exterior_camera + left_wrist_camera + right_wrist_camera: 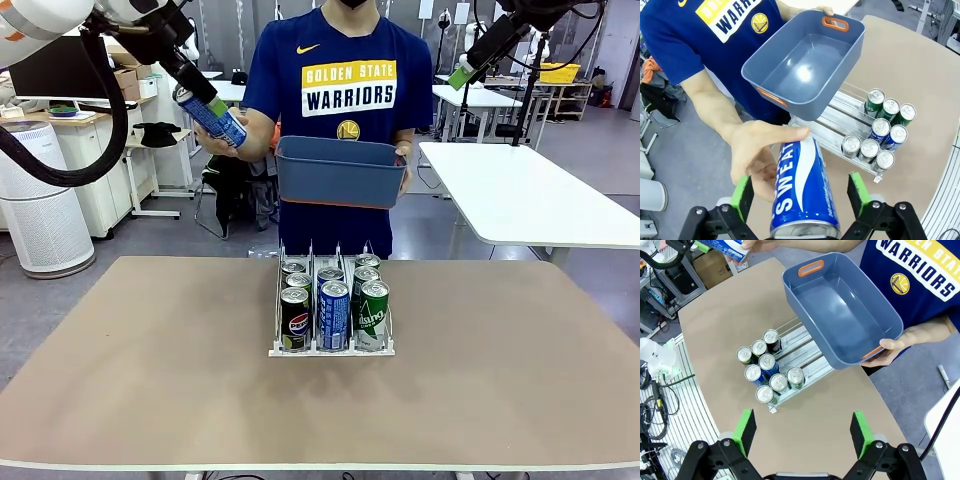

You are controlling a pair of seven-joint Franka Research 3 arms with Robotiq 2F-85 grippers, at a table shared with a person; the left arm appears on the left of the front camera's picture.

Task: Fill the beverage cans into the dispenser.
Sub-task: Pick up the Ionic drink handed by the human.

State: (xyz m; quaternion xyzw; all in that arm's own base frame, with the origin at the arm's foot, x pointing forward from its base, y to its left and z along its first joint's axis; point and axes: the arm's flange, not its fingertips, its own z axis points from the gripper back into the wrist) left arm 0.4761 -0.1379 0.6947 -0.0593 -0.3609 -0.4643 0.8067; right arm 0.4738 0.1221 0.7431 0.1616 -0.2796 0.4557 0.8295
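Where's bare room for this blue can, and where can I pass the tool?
The dispenser lanes are bare behind the cans; the middle lane has most room, two cans against three each side. The table left and right of it is bare. Crowded: the lanes' front end, and the far edge, where the person holds the tub.

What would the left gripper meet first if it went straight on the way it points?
The blue can, held by the person's hand between the open fingers of the left gripper; how deep it sits is unclear.
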